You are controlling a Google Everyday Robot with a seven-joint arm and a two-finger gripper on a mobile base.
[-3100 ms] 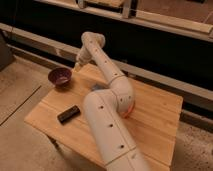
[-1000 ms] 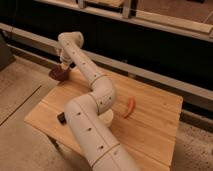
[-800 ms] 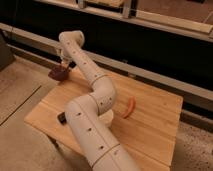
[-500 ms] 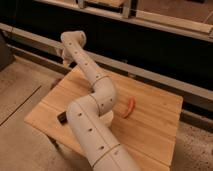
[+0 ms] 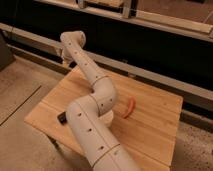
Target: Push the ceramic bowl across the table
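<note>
White arm reaching over far-left corner of the table (image 5: 150,125), gripper (image 5: 66,59) hidden behind wrist, jaw state cannot tell; orange object (image 5: 129,107) right of arm; black block (image 5: 62,117) near front-left edge

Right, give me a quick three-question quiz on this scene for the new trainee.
1. True or false: a thin orange-red thing lies on the table, apart from the black block.
2. Pick one. The gripper is: A) at the table's far left corner, below the arm's last joint; B) over the near right corner; C) down by the floor.
3. Short answer: can the bowl be seen right now?

Key: 1 true. 2 A. 3 no, the bowl is not in view.
</note>
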